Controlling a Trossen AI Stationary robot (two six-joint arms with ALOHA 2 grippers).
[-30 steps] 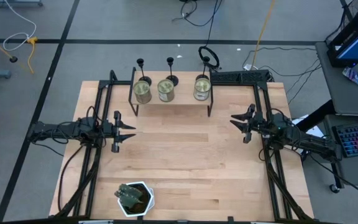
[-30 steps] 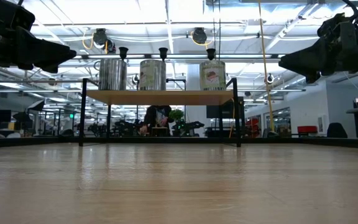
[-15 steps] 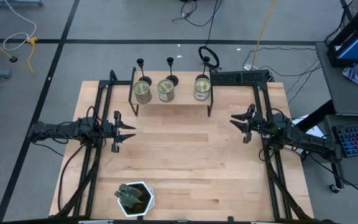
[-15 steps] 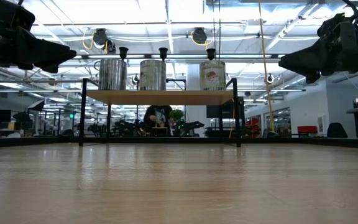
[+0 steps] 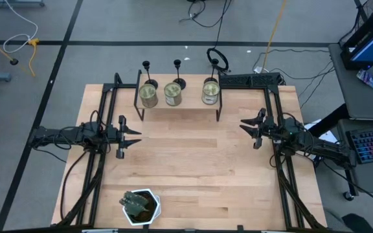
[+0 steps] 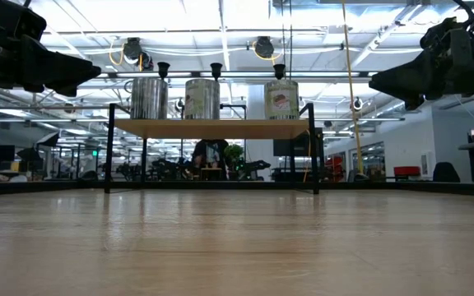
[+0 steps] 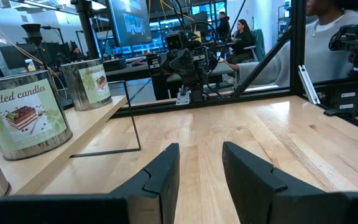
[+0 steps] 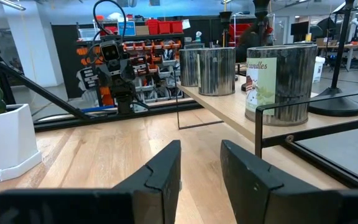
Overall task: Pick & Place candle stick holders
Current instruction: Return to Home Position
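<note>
Three black candle stick holders stand by their disc bases on a raised wooden shelf [image 5: 180,105] at the table's far edge, behind three tins. In the high view two show plainly: one holder [image 5: 147,76] and another [image 5: 178,74]. In the low view their cups rise above the tins: [image 6: 164,68], [image 6: 216,70], [image 6: 279,71]. My left gripper [image 5: 133,136] is open and empty at the table's left side, well short of the shelf. My right gripper [image 5: 245,127] is open and empty at the right side. One holder's base [image 8: 335,106] shows in the right wrist view.
Three pale green-gold tins [image 5: 148,96], [image 5: 173,94], [image 5: 210,92] stand in a row along the shelf's front. A white pot with a green plant [image 5: 141,206] stands near the table's near edge, left of the middle. Bare wood [image 5: 193,162] lies between the arms.
</note>
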